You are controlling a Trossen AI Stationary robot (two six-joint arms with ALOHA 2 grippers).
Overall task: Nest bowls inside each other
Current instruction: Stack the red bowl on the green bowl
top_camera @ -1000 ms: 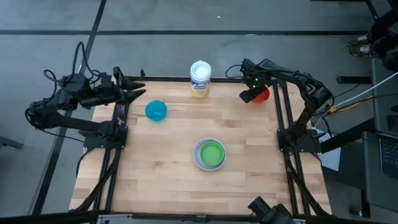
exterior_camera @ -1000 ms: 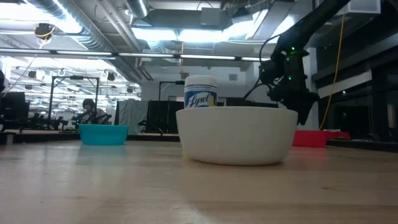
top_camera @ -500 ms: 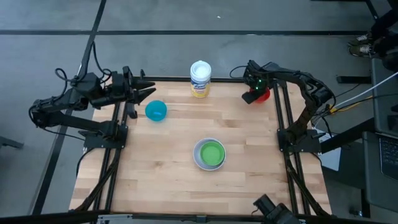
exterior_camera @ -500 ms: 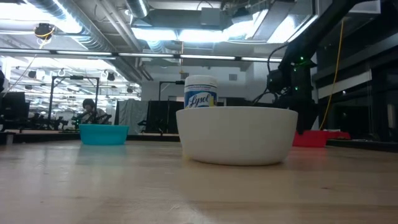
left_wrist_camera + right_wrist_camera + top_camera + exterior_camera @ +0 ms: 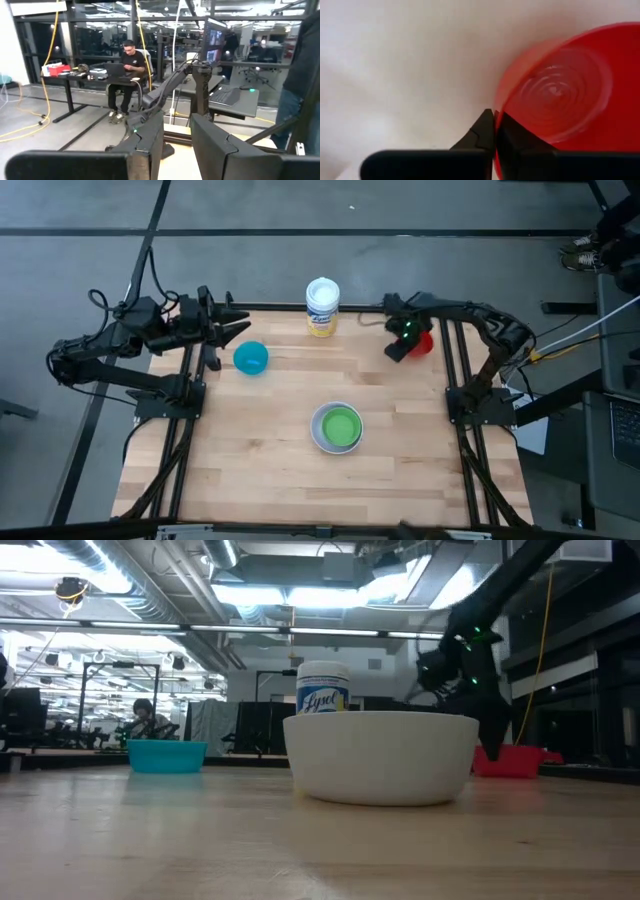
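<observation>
Inside white bowl (image 5: 318, 439), green bowl (image 5: 340, 426)

The work surface is a wooden table (image 5: 260, 460) of light butcher-block planks; black frame rails run along its left and right edges. A white canister (image 5: 322, 307) with a yellow label stands upright at the middle of the far edge; a teal bowl (image 5: 250, 358) sits near the far left corner; a white bowl (image 5: 336, 428) sits near the table's centre, with a green bowl (image 5: 339, 426) nested in it; a red bowl (image 5: 421, 340) is at the far right corner, possibly tilted on the surface, though the view is too obstructed to confirm.
</observation>
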